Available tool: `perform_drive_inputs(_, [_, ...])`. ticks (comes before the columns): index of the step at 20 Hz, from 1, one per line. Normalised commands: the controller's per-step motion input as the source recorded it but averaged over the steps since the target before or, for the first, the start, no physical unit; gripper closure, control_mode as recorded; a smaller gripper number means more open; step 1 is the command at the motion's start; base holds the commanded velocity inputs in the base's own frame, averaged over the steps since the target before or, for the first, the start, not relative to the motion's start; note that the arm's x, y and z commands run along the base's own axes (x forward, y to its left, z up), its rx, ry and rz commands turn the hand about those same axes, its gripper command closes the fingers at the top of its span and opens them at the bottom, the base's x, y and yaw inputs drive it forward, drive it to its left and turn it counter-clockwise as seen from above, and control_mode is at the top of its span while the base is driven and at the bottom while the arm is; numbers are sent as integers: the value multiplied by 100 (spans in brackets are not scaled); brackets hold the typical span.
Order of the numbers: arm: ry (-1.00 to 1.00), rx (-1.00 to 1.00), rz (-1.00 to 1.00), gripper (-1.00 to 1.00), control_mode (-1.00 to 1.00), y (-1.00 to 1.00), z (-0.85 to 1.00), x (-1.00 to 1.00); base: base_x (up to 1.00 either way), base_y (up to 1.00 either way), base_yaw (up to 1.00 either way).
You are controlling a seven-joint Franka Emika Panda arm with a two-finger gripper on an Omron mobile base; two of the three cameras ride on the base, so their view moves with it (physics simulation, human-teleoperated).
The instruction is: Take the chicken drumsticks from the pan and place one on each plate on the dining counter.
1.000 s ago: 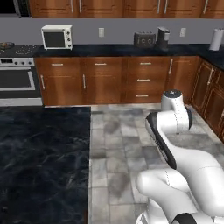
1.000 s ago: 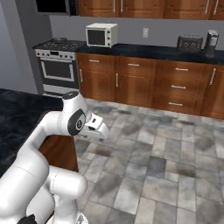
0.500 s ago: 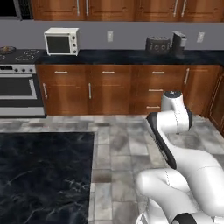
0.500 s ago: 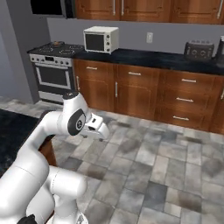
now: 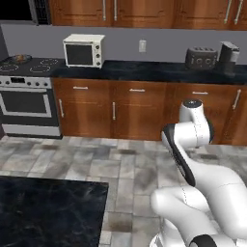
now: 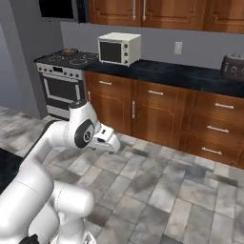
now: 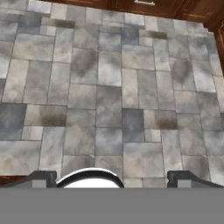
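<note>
Fingers: the fingers (image 7: pixel 43 176) stood wide apart and held nothing. They pointed down at the grey tiled floor (image 7: pixel 109 100), in the open middle of the kitchen.
Arm: the arm (image 5: pixel 190 140) was folded close over the base, well apart from the stove.
Pan: the pan (image 6: pixel 70 51) sat on the stove (image 6: pixel 64 78) at the far left, left of the white microwave (image 6: pixel 119 47). From the left base view it was a small dark shape on the hob (image 5: pixel 19 59).
Drumsticks: a brownish lump showed inside the pan. It was too small to tell one piece from two, or which way they lay.
Dining worktop: a corner of the black marbled dining worktop (image 5: pixel 48 212) lay near left, well apart from the stove.
Other items: a toaster (image 5: pixel 201 58) and a dark coffee maker (image 5: pixel 227 53) stood on the far worktop (image 5: pixel 144 70) to the right, clear of the job.
Handling, judged: cooked drumsticks were probably light, with firm bone under soft meat. The skin was probably greasy and apt to slide between smooth fingers.
Hold, judged: the thick meaty end, gripped across its width, looked the best place. The thin bone end would likely roll or slip out.
Care, judged: the pan rim would call for a descent from above. A firm but gentle squeeze should keep the meat whole. The long carry to the dining worktop would favour a level hand.
Stage, judged: no pick had been started, and both pieces remained to be moved.
</note>
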Motion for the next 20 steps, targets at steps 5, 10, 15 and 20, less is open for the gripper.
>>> perform_drive_inputs(5, [0,0,0,-100,100,0,0,0,81,-24,39])
perform_drive_inputs(10, [0,0,0,-100,100,0,0,0,77,-21,47])
perform_drive_inputs(15, [0,0,0,-100,100,0,0,0,74,-20,51])
perform_drive_inputs(20, [0,0,0,-100,100,0,0,0,75,-20,51])
